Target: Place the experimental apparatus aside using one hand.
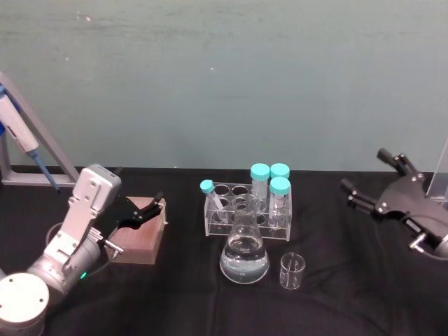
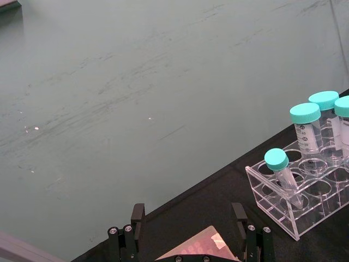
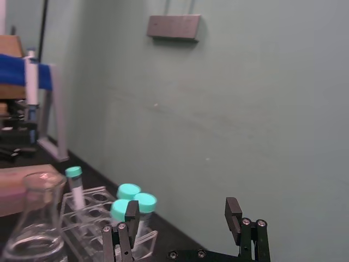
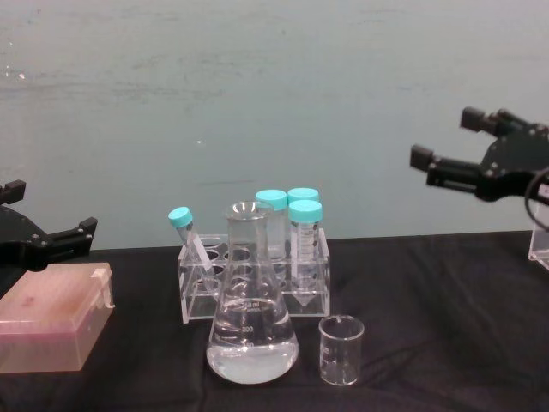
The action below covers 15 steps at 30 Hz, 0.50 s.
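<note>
— Now, head view: where does the experimental apparatus stand?
— Middle of the tabletop point(image 1: 350, 301): tube rack point(image 1: 246, 213) behind, conical flask point(image 1: 244, 253) directly before it, beaker point(image 1: 292, 271) just beside the flask. Left end effector point(image 1: 152, 208), fingers spread, hovers over a pink box point(image 1: 136, 241); right end effector point(image 1: 362, 169), likewise spread, hangs raised, well apart at the right.
— Left wrist view?
— Spread fingers point(image 2: 137, 217) flank the box's corner; the rack lies ahead, one capped tube point(image 2: 284, 179) tilted in it.
— Right wrist view?
— Flask and rack appear beyond that arm's parted fingers.
— Chest view: how is the step best done?
— A judgement: nothing seems moved aside yet. One end effector alone should approach low, close on the flask's neck, lift it upright so no liquid spills, and steer clear of the rack's tall tubes and the beaker.
</note>
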Each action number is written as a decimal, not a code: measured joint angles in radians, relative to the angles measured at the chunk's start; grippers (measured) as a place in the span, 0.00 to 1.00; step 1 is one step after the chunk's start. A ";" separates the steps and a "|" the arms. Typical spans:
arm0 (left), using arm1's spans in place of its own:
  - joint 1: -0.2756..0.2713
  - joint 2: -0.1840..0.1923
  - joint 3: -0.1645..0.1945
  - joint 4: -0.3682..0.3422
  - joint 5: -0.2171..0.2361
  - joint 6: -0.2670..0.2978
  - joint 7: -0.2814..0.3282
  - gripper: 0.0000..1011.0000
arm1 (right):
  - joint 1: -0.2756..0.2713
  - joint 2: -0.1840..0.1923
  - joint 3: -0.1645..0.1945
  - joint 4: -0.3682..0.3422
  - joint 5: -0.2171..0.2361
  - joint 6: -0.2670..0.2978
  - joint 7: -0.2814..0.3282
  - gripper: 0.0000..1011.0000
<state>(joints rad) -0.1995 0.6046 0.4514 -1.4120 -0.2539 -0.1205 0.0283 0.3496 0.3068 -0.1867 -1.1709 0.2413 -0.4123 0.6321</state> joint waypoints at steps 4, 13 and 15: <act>0.000 0.000 0.000 0.000 0.000 0.000 0.000 0.99 | 0.011 0.006 -0.028 0.022 0.026 0.016 0.044 0.99; 0.000 0.000 0.000 0.000 0.000 0.000 0.000 0.99 | 0.028 0.023 -0.080 0.056 0.075 0.057 0.136 0.99; 0.000 0.000 0.000 0.000 0.000 0.000 0.000 0.99 | 0.033 0.026 -0.093 0.065 0.085 0.067 0.159 0.99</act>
<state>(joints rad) -0.1996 0.6047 0.4513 -1.4120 -0.2539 -0.1205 0.0283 0.3823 0.3330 -0.2800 -1.1060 0.3258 -0.3452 0.7909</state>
